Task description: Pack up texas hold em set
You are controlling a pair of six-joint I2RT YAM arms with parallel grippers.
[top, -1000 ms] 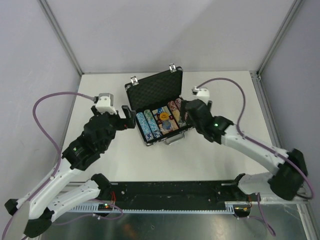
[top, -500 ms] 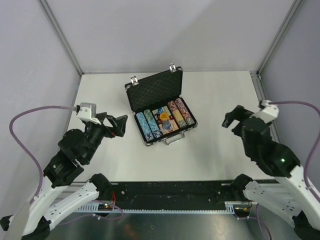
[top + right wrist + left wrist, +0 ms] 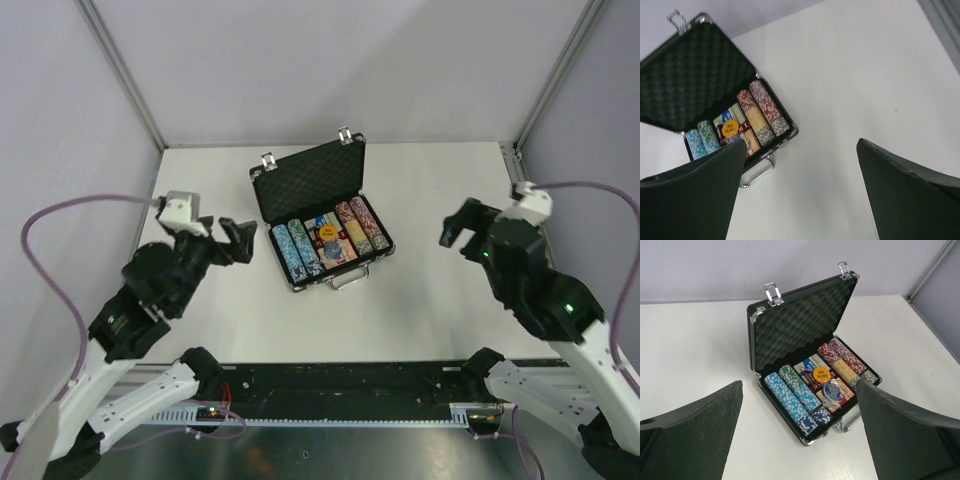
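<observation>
Left gripper [image 3: 238,243] and right gripper [image 3: 456,230] hang spread wide and empty, well apart from the briefcase [image 3: 338,270] between them; its foam-lined lid [image 3: 308,185] stands open over packed poker chips [image 3: 297,250], likely awaiting closing.

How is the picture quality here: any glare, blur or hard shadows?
Top view: even light, soft shadows, case sharp. Left wrist view: case crisp, left end effector dark and featureless. Right wrist view: tilted, right end effector hides a case corner; no glare.

Egg-crate foam lid [image 3: 800,325], shiny metal latches [image 3: 772,292]
</observation>
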